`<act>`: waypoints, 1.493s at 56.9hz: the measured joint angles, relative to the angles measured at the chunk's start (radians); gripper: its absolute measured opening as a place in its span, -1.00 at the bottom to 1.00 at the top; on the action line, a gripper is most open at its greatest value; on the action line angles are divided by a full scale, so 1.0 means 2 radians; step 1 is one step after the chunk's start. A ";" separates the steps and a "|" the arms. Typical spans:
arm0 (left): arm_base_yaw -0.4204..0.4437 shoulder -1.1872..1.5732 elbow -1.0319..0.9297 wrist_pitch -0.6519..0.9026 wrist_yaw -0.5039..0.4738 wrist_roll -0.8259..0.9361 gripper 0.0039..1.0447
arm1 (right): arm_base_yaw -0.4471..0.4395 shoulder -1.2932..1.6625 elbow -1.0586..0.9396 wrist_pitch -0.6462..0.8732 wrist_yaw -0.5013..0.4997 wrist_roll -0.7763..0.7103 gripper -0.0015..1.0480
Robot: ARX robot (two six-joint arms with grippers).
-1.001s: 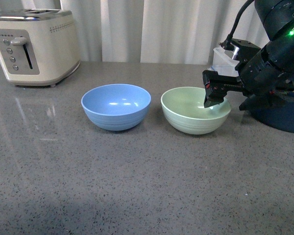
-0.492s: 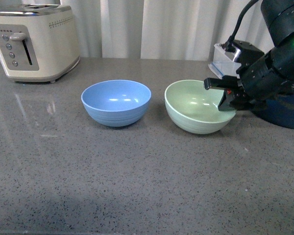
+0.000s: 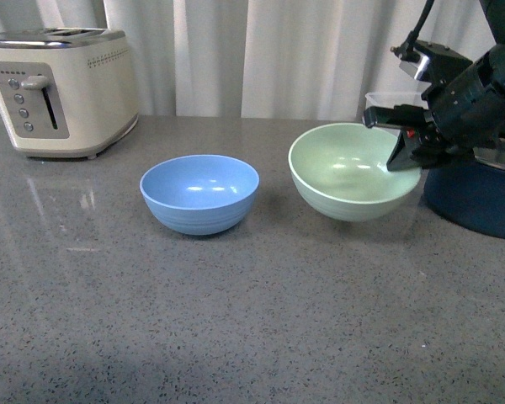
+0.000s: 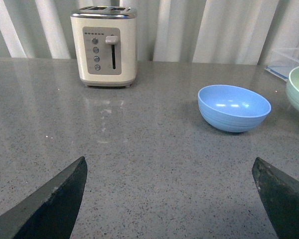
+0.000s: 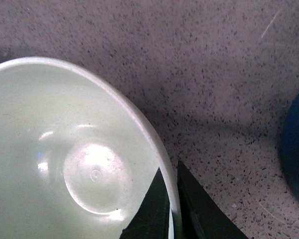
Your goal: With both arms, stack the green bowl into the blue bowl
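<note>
- Front view showed the right gripper (image 3: 396, 143) pinching the rim of the green bowl (image 3: 353, 172), held up off the bench (image 3: 252, 320), near the blue bowl (image 3: 199, 192).
- The left gripper (image 4: 168, 162) hung open, holding nothing.
- That thin pinch might slip, and the tilted bowl could drop.

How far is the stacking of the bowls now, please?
Done: the right gripper is pinching the rim of the pale green plastic bowl. In hand: that bowl seems raised off the grey counter. Left: carry it into the empty light blue plastic bowl; the open left gripper holds nothing.
</note>
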 joint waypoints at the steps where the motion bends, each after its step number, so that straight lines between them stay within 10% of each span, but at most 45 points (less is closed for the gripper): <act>1: 0.000 0.000 0.000 0.000 0.000 0.000 0.87 | 0.001 0.000 0.005 -0.002 -0.002 0.000 -0.98; 85: 0.000 0.000 0.000 0.000 0.000 0.000 0.87 | 0.128 0.136 0.216 -0.047 -0.061 -0.001 -0.86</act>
